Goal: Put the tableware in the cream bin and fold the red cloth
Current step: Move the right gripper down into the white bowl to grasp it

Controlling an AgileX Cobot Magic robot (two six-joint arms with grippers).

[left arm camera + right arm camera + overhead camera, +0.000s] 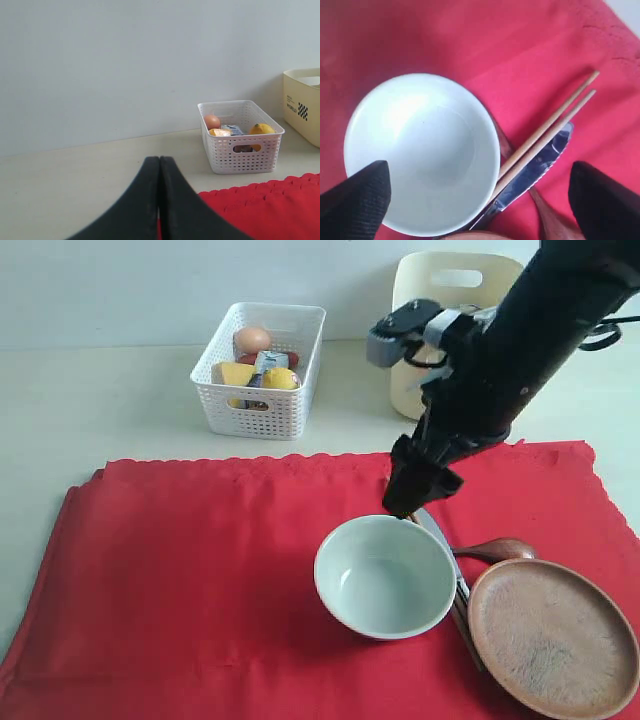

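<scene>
Right gripper (410,502), jaws spread wide, hangs over bowl (385,578) near the cloth's (200,570) front right. Straddle one rim wall, clear of chopsticks (547,125); bin (415,290) stands beyond the cloth's rear edge.

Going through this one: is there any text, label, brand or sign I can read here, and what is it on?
"WORLD": black print on the side of the cream bin, next to a small checkered mark.
Finer line above that word: too small to read.
Carton in the white basket: print too blurred to read.
Bowl, plate, red cloth: no markings visible.
</scene>
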